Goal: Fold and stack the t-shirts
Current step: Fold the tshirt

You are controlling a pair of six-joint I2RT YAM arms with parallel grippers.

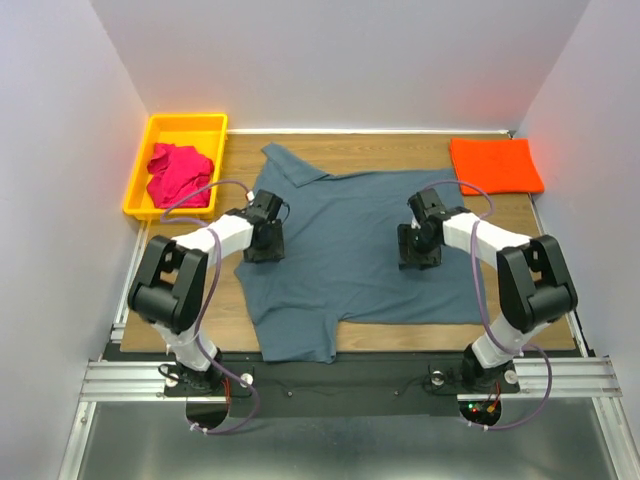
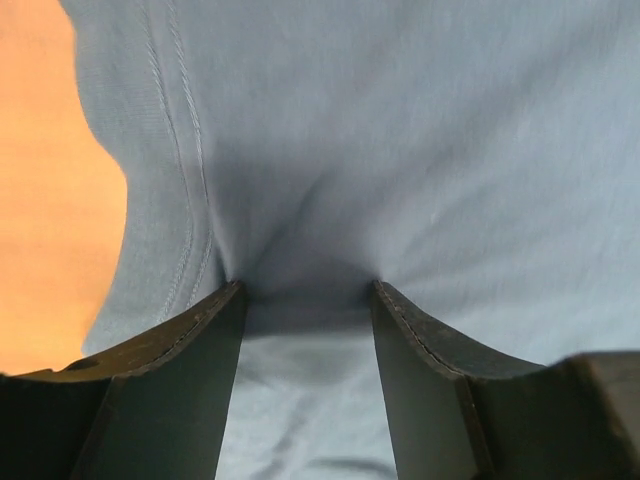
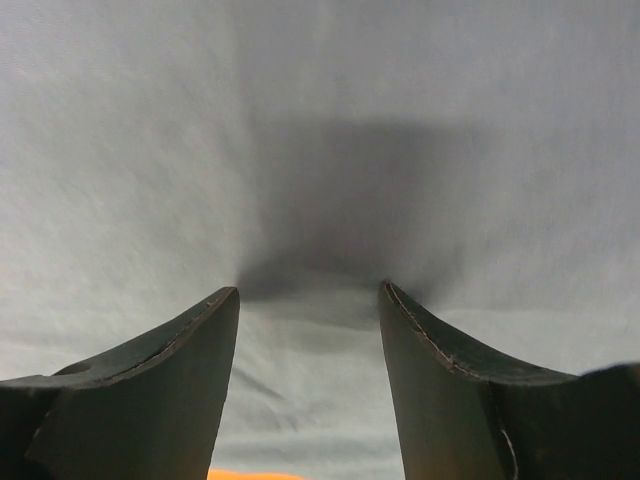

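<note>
A large slate grey-blue cotton t-shirt [image 1: 345, 250] lies spread flat across the middle of the wooden table top [image 1: 380, 150]. Its long axis runs left to right in the top view: one short sleeve points to the upper left, the other to the lower middle, and the body and hem reach toward the right. Both arms stand over it, so neither has to travel to reach the cloth. The left gripper [image 1: 265, 243] is down near the shoulder end and close to the shirt's left edge, while the right gripper [image 1: 418, 248] sits further in on the plain body. Each has its jaws spread apart with the tips resting on the fabric and nothing clamped between them. In the left wrist view a stitched seam runs just left of the fingers [image 2: 215, 320] and the cloth puckers slightly between them (a pinch here looks ready to be made). Under the right fingers [image 3: 205, 330] the cloth is smooth and shadowed. A fold would probably carry one long side across the other, with both hands lifting together. A bright orange t-shirt [image 1: 495, 165] sits folded into a neat rectangle at the upper right, right next to the grey one. A crumpled magenta-pink t-shirt [image 1: 178, 175] lies unfolded inside the yellow plastic bin [image 1: 185, 124] at the upper left, and nothing else shows in it.
</note>
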